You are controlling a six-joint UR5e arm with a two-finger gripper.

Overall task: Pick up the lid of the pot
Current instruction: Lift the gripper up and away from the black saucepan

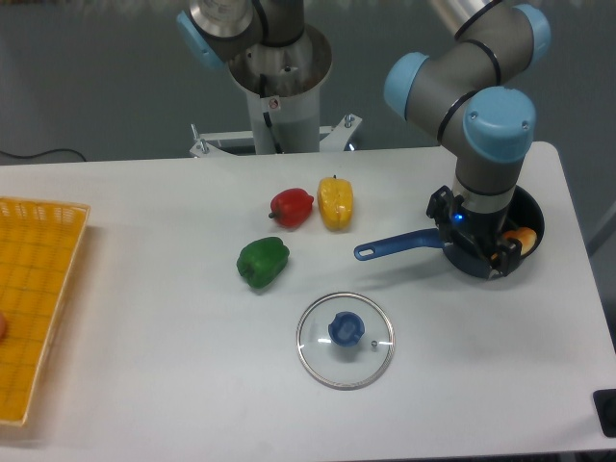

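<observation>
My gripper (474, 233) is over the dark pan at the right, its two fingers apart and nothing seen between them. The pot lid (318, 364) lies on the table, lower left of the gripper and well apart from it. It is clear glass with a thin rim and a round blue knob (346, 329) facing up. The arm and gripper hide part of the pan.
The pan (539, 214) holds something orange (525, 240); its blue handle (397, 244) points left. Behind the lid lie a green pepper (263, 262), a red pepper (291, 207) and a yellow item (336, 202). A yellow crate (38, 289) stands far left.
</observation>
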